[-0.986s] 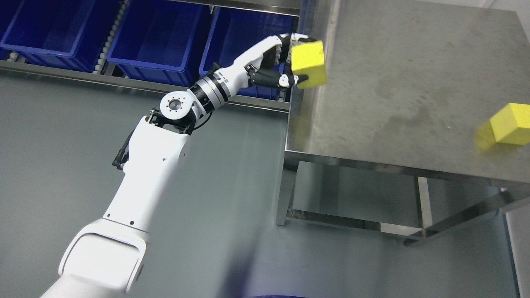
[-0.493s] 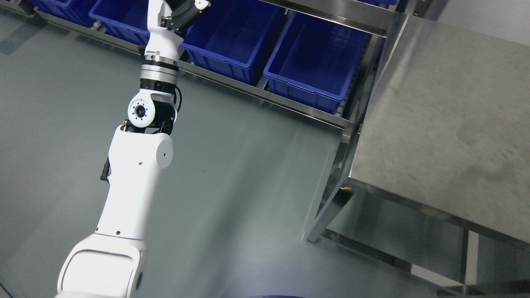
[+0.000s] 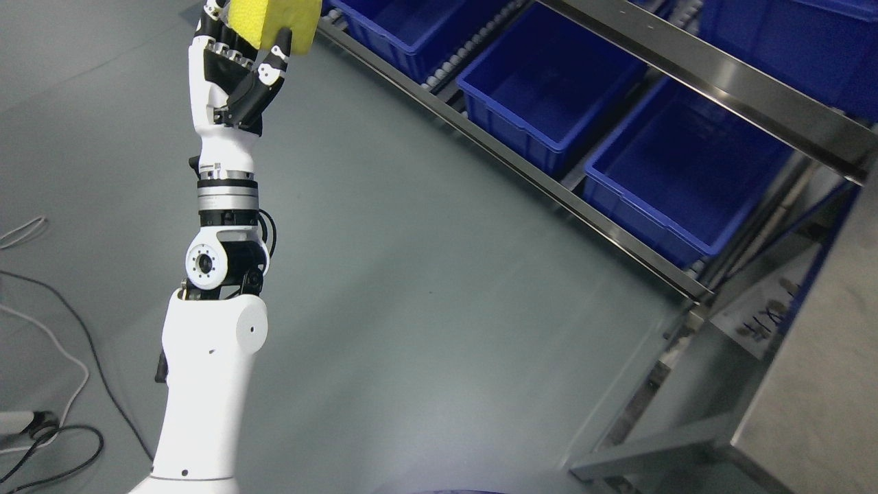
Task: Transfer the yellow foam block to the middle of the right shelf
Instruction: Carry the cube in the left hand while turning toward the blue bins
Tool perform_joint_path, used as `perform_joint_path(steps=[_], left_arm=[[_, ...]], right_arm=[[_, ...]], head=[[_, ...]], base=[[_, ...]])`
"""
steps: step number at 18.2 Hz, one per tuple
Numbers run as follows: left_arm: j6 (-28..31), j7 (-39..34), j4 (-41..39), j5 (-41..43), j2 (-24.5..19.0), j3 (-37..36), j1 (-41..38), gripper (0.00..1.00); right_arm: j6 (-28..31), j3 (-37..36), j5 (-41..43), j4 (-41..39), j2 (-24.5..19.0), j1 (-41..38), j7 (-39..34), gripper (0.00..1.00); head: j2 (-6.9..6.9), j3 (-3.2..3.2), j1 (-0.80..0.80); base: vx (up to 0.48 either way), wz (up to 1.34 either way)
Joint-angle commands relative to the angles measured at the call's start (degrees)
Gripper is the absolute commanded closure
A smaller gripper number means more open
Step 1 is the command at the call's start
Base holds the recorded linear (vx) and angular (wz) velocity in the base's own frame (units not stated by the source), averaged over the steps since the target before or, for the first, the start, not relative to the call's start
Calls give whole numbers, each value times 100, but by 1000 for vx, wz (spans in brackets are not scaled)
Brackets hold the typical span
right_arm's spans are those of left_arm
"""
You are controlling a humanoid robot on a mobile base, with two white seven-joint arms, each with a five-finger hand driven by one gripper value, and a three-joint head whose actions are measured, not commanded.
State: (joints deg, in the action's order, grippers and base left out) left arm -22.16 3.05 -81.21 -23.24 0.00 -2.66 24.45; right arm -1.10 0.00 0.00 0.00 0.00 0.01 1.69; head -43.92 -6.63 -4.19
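A yellow foam block (image 3: 274,20) shows at the top edge of the head view, left of the middle, partly cut off by the frame. My left hand (image 3: 240,65) is shut on it from below, black and white fingers (image 3: 278,58) curled against its lower face. The white left arm (image 3: 216,329) rises almost straight up from the bottom left. The hand and block hang over bare grey floor, left of the shelf rack (image 3: 686,62). No right arm shows.
Blue bins (image 3: 549,96) (image 3: 679,178) sit in a row on the rack's lower level behind a steel rail (image 3: 521,171). A steel table corner (image 3: 809,412) fills the lower right. Cables (image 3: 41,425) lie on the floor at the left.
The camera has swung left, pushing the steel table to the right edge. The left arm has lifted from reaching toward the table to pointing upright, still holding the block.
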Motion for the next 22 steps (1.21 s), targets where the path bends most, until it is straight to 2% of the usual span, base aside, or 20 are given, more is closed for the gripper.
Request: perform_joint_path(steps=[1,16,22], left_arm=[[1,81,-1090,-23,-131,705,-643,77],[-61,178,-1283,-23,-281,854,-1083,77],[-78,178,-1283,-23,-571,863,-1118,77]], right_arm=[[-4,-70,-18,-100,100,-141,-2,0],[-4,-70,-18,-100,100,-133,-2,0],[-4,-70,-18,-100,100,-133,-2,0]], head=[[0,0,0],[0,0,0],[0,0,0]], base=[[204,721],[244,448],[397,74]])
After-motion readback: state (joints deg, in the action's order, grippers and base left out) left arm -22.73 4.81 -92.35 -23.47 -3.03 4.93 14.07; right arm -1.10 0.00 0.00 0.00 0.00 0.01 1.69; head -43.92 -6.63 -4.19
